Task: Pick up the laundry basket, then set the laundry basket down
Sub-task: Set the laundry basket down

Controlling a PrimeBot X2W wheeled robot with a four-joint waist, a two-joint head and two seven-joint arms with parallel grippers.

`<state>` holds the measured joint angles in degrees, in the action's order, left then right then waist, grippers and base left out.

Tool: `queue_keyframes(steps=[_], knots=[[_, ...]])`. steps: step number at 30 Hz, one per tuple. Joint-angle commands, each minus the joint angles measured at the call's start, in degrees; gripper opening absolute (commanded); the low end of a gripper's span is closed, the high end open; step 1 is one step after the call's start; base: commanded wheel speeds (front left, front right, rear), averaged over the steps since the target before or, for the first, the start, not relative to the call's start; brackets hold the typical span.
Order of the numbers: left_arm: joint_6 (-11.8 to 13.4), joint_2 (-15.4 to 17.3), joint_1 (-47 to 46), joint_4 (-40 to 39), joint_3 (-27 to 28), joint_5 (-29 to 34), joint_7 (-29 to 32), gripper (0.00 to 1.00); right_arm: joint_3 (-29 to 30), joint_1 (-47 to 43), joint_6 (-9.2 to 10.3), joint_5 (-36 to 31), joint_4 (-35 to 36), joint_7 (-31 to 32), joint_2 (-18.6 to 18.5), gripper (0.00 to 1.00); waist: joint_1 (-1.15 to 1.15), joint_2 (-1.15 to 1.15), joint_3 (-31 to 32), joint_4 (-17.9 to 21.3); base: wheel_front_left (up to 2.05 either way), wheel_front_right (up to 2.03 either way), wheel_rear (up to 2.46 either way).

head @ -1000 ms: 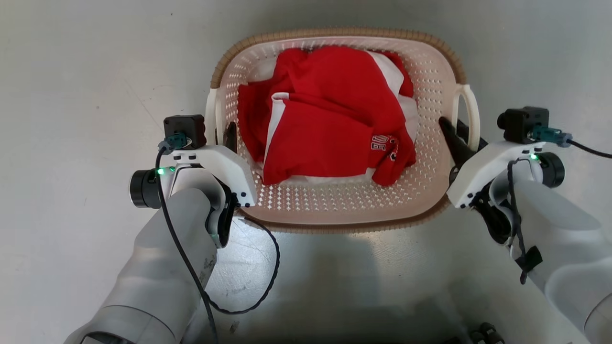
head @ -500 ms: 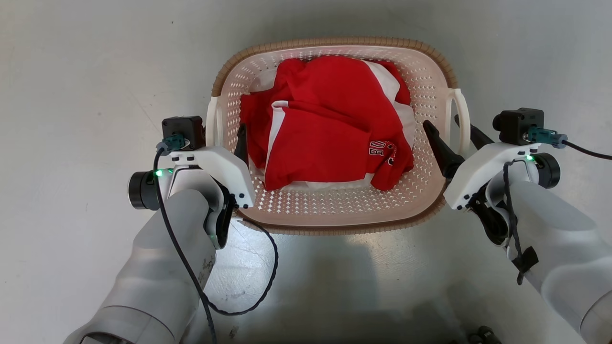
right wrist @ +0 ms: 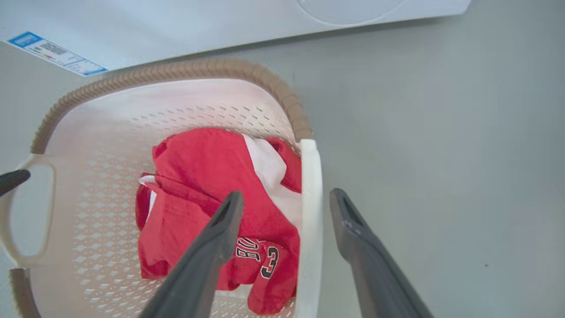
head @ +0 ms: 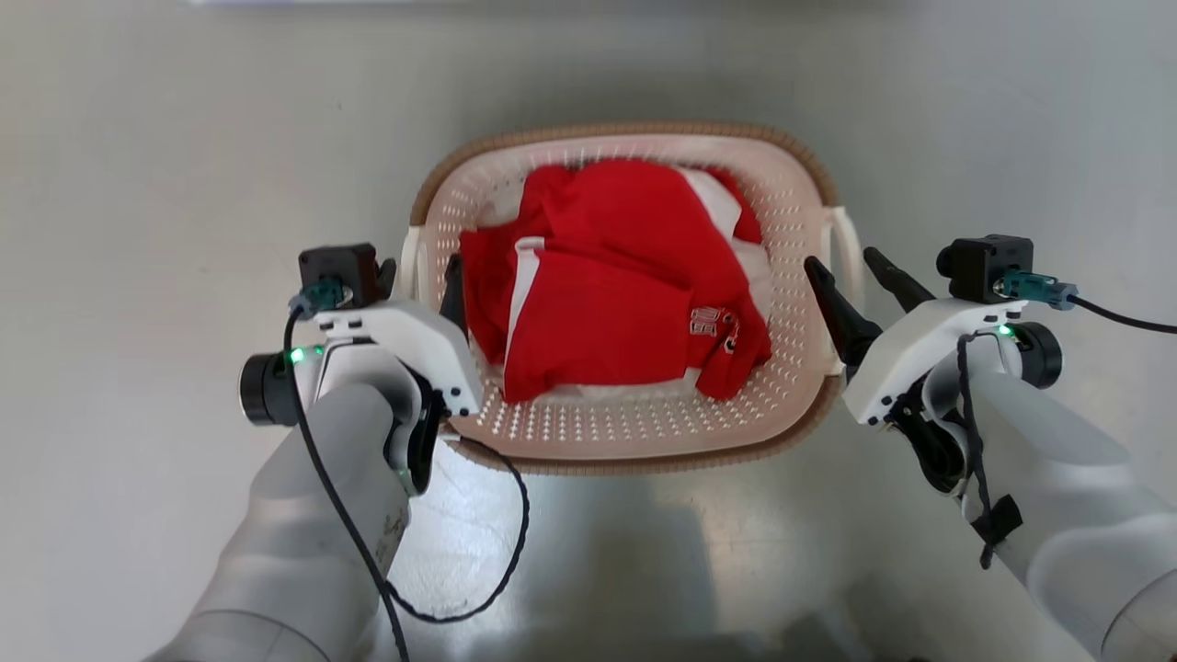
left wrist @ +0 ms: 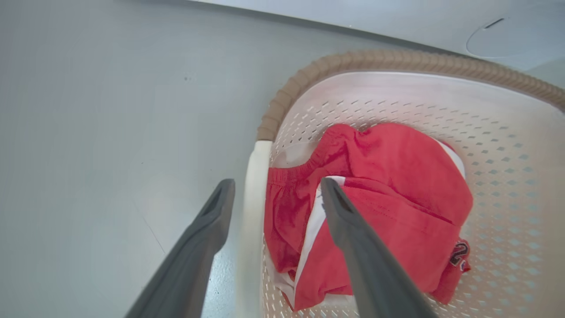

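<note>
Head view shows you the laundry basket (head: 644, 464) on the grey floor (head: 138, 184) between both arms, red clothing (head: 625, 276) inside. Your left hand (head: 419, 267) is spread wide, one finger on each side of the left loop handle (left wrist: 254, 198), not gripping it. Your right hand (head: 839, 259) straddles the right handle (right wrist: 309, 198) likewise, released.

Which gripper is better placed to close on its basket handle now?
Left, barely. Both grippers are open astride their handles, but the left gripper reaches slightly farther along its laundry basket handle than the right gripper.
</note>
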<state>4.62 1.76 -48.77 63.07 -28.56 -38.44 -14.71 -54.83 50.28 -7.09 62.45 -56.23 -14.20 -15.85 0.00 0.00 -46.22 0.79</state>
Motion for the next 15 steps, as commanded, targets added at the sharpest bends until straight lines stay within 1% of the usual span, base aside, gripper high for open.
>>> queue_keyframes(steps=[1,9,15], knots=[[0.1,1.3,2.7,-1.1,2.4,1.3,-0.3,1.0,0.2,-4.0,-0.4,-0.2,0.3,-0.8,0.3,1.0,0.0,0.0,2.6,0.6,0.0,0.0,0.0],[-2.2,2.0,6.7,-5.1,8.4,6.9,-0.3,1.0,3.8,-6.9,-0.4,-2.7,2.5,-0.8,0.7,1.0,0.0,0.0,10.3,1.5,0.0,0.0,0.0],[-4.3,2.1,10.3,-8.3,12.4,11.4,-0.3,1.0,8.6,-10.2,-0.4,-7.3,5.9,-0.8,0.3,1.0,0.0,0.0,16.9,1.8,0.0,0.0,0.0]])
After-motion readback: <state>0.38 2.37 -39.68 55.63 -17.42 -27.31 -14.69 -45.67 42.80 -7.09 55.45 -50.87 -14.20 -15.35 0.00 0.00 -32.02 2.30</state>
